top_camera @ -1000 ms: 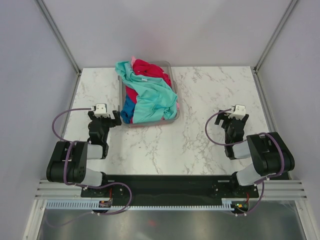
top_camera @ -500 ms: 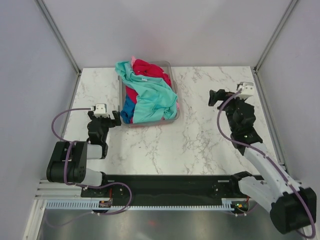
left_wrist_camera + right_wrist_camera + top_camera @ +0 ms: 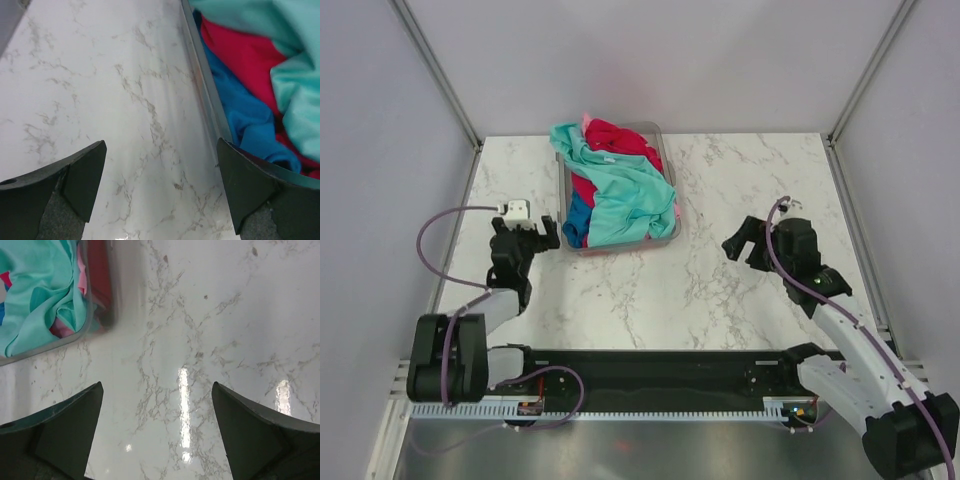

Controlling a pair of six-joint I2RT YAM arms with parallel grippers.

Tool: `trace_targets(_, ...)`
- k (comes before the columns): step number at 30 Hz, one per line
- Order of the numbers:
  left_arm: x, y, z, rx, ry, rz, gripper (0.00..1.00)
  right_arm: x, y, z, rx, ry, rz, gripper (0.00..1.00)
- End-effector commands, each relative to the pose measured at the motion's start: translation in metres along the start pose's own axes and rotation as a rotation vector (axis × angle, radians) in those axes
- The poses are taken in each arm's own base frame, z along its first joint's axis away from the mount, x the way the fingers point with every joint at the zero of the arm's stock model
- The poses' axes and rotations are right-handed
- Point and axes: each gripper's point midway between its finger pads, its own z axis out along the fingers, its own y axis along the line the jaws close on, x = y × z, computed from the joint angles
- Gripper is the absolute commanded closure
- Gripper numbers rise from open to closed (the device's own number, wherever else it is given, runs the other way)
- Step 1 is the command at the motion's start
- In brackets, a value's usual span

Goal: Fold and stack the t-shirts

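Currently left gripper (image 3: pixel 525 235), right gripper (image 3: pixel 742 250) spread, empty; t-shirts (image 3: pixel 620 195) tangled at 12 o'clock (in tub (image 3: pixel 620 247)): one grab may drag several.

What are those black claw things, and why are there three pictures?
They are two robot arms. One picture looks down from above; the other two come from little cameras on each wrist. The left fingers and the right fingers are open and hold nothing. On the marble table stands a grey tub piled with t-shirts: teal, red, blue and a bit of pink. The arms are meant to fold and stack them.
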Motion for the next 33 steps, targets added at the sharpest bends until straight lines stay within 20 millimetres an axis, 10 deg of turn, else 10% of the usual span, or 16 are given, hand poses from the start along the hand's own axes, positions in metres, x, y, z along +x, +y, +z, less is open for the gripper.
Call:
trace_targets(1,-0.059,0.019,-0.010,-0.150,0.058,-0.097,0.00,-0.023,0.049,-0.008,-0.135,0.016,-0.069,0.02)
trace_targets(2,-0.104,0.017,-0.017,-0.155,-0.022,-0.148,0.00,-0.024,0.056,0.002,-0.145,0.027,-0.091,0.02)
trace_targets(5,-0.131,0.010,-0.038,-0.177,0.011,-0.349,0.00,-0.031,0.087,0.023,-0.152,0.041,-0.148,0.02)
trace_targets(8,-0.125,0.013,-0.080,-0.310,0.154,-0.575,0.00,-0.045,0.119,0.049,-0.143,0.044,-0.226,0.04)
trace_targets(12,-0.131,-0.041,-0.120,0.021,0.268,-0.467,0.00,-0.062,0.142,0.092,-0.070,0.039,-0.309,0.05)
trace_targets(16,-0.116,-0.052,-0.155,0.101,0.336,-0.392,0.00,-0.080,0.162,0.136,-0.031,0.030,-0.366,0.07)
trace_targets(25,-0.116,-0.059,-0.160,0.157,0.306,-0.388,0.00,-0.065,0.159,0.222,0.086,0.107,-0.490,0.11)
trace_targets(28,-0.116,-0.062,-0.161,0.171,0.314,-0.387,0.00,-0.060,0.164,0.233,0.080,0.121,-0.505,0.21)
trace_targets(33,-0.121,-0.059,-0.167,0.157,0.275,-0.386,0.00,-0.053,0.163,0.237,0.110,0.135,-0.538,0.65)
